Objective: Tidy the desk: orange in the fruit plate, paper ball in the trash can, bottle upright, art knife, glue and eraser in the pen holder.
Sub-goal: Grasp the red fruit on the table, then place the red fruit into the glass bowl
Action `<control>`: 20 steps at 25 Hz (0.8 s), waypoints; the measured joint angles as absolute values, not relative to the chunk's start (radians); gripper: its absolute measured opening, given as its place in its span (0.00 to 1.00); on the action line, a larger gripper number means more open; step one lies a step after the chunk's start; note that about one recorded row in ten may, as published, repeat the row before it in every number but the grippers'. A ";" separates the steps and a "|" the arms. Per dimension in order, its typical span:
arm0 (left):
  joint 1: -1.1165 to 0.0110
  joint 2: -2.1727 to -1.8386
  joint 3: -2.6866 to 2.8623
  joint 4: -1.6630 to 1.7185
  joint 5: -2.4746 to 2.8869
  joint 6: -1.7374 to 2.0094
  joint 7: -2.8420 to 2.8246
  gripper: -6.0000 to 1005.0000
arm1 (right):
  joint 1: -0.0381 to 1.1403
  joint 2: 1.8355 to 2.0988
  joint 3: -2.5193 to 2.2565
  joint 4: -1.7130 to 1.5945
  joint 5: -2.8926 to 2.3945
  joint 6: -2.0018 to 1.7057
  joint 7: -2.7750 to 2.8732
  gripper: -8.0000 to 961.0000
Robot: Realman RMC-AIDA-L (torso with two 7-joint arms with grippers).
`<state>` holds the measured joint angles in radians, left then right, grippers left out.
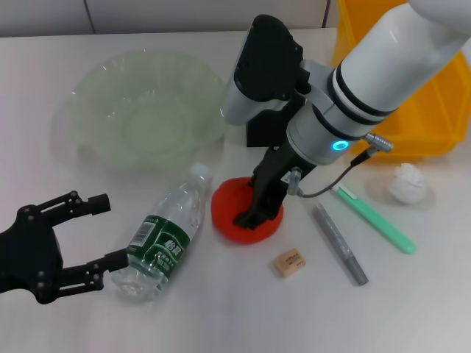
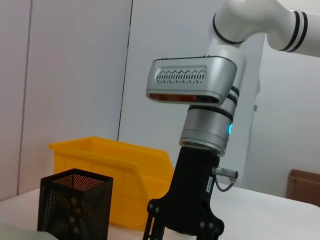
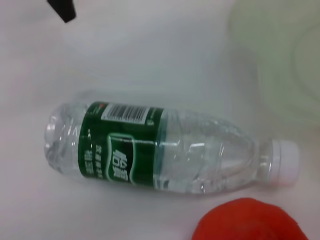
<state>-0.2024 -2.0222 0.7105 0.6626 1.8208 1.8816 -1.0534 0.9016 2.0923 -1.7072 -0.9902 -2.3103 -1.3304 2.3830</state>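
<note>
A: Head view first. Where's the right gripper (image 1: 254,215)?

B: Down on the orange (image 1: 244,213), mid-desk. One dark finger lies over the fruit's top; can't tell whether the claw has closed on it.

A: Left gripper (image 1: 99,235)?

B: Low at the robot's left, fingers spread wide, nothing in them. One fingertip sits just beside the base of the bottle (image 1: 163,237), which lies on its side, white cap toward the orange.

A: Rest of the desk?

B: Fruit plate (image 1: 88,103) at the back left, well apart from the orange. Trash can (image 1: 434,125) back right, partly behind the right arm. Paper ball (image 1: 406,184) in front of it. Glue (image 1: 375,219) and art knife (image 1: 340,244) lie side by side, near each other, to the right of the orange. Eraser (image 1: 288,262) is just in front of the orange, to the left of the glue and knife. A bit of the pen holder (image 1: 265,132) shows behind the right wrist.

A: Left wrist view?

B: Looks across at the right arm coming down, right gripper (image 2: 182,230) cut off at the edge. Pen holder (image 2: 75,206) stands upright in front of the trash can (image 2: 110,165).

A: Right wrist view?

B: Bottle (image 3: 165,150) on its side, green label facing up. Orange (image 3: 247,222) near the cap end, apart from it. Fruit plate (image 3: 275,55) rim in a corner. Left gripper's fingertip shown at the top left.
</note>
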 joint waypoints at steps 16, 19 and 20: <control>-0.190 -2.022 0.707 0.663 1.821 1.871 -1.052 0.83 | 0.803 2.087 -1.665 -1.241 -2.311 -1.363 2.405 0.28; -0.189 -2.023 0.705 0.663 1.821 1.862 -1.052 0.83 | 0.760 2.088 -1.552 -1.394 -2.273 -1.349 2.398 0.25; -0.189 -2.023 0.705 0.663 1.821 1.861 -1.052 0.83 | 0.758 2.088 -1.537 -1.400 -2.248 -1.318 2.390 0.24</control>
